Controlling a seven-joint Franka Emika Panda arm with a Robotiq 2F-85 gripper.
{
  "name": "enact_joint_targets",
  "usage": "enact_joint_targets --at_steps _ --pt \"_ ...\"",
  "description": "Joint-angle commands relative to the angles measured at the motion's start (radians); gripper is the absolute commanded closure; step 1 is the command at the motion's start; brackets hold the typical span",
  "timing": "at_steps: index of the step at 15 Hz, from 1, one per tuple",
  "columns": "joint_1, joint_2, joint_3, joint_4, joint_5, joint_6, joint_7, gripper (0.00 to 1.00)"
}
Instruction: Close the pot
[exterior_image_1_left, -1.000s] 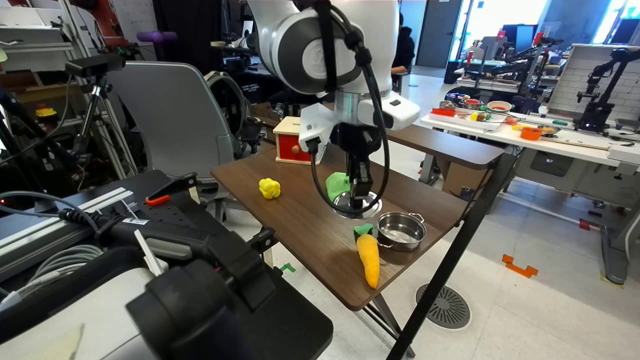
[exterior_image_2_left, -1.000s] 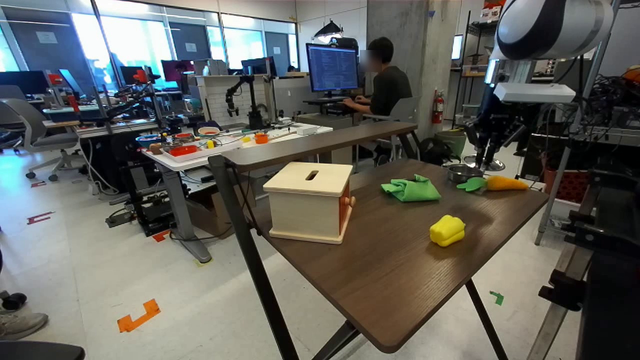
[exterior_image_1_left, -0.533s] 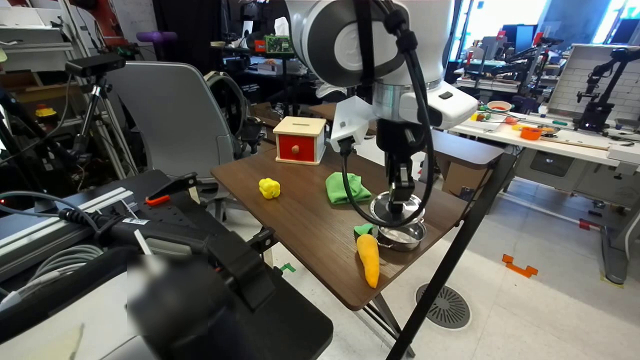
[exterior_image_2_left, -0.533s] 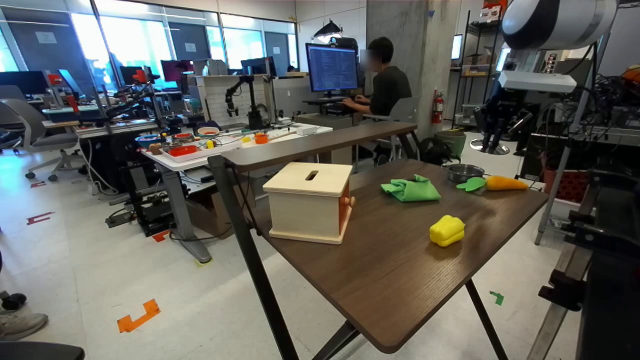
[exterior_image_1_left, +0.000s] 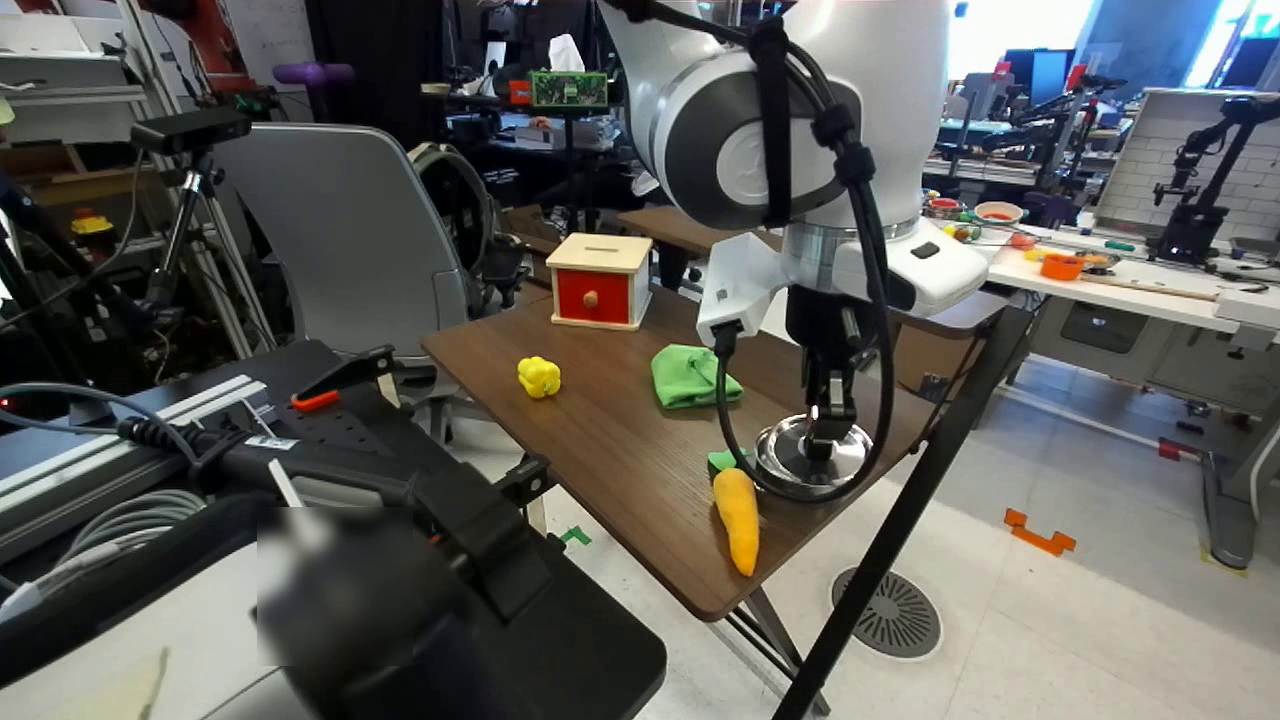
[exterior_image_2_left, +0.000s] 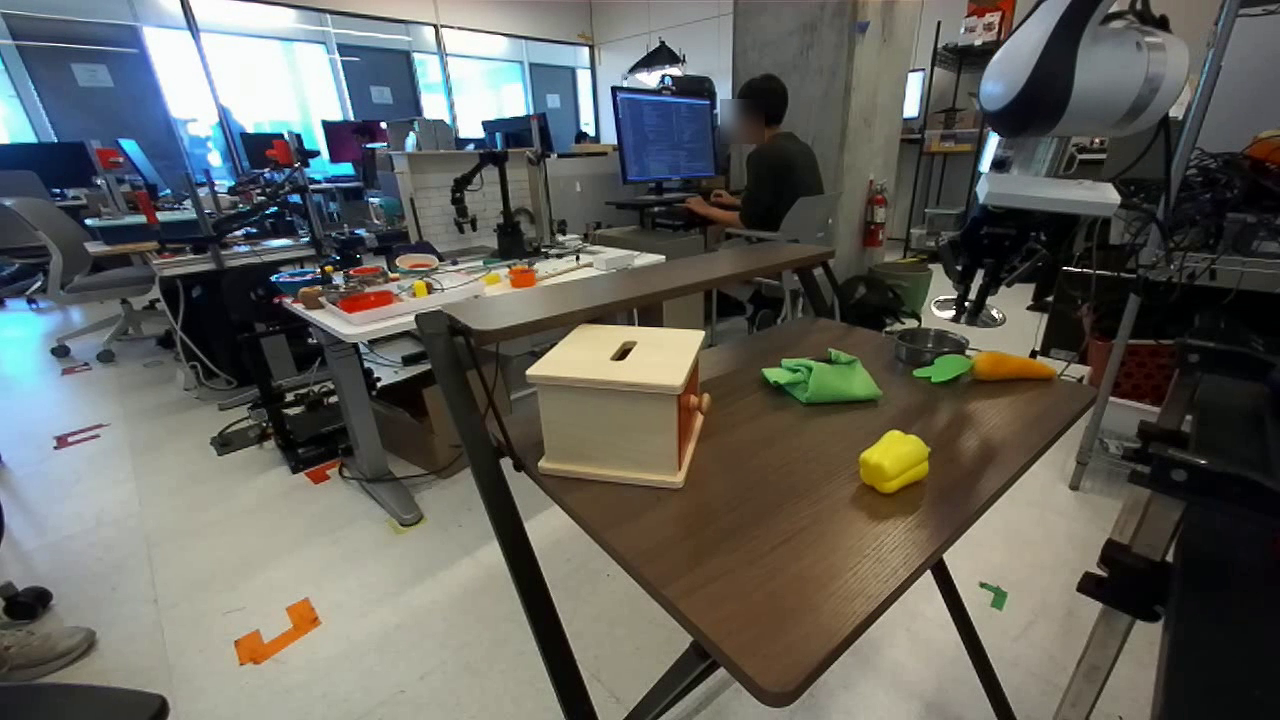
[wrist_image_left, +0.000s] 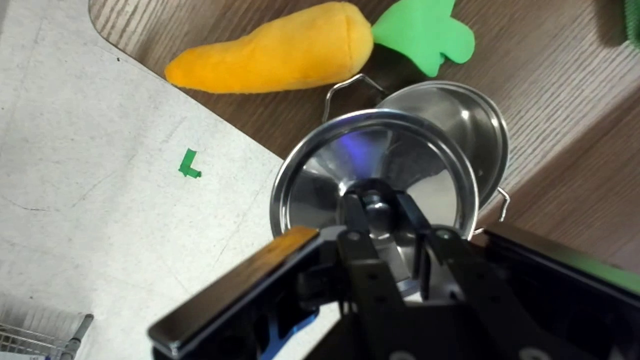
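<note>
Resting on the surface (exterior_image_1_left: 620, 430), left to right in an exterior view: one yellow pepper (exterior_image_1_left: 539, 377), one wooden box (exterior_image_1_left: 600, 282), one green cloth (exterior_image_1_left: 693, 377), one orange carrot (exterior_image_1_left: 737, 520); just beside it, clearer in the wrist view, one steel pot (wrist_image_left: 470, 125). The box's inside is hidden; the pot shows bare steel within. The hand (wrist_image_left: 378, 201) is clamped on the knob (wrist_image_left: 379, 218) of one lid (wrist_image_left: 370, 162), above and apart from the pot.

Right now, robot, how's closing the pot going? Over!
Fingers grip lid, held aloft. Pot not yet covered. Carrot toy beside pot, not over it.
</note>
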Motion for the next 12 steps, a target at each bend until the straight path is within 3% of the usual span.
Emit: enact_joint_targets --at_steps 1,12 --pt "-0.012 0.066 0.019 0.107 0.031 -0.055 0.021 0.95" --pt "0.001 0.176 0.036 0.276 0.033 -0.155 0.079 0.95"
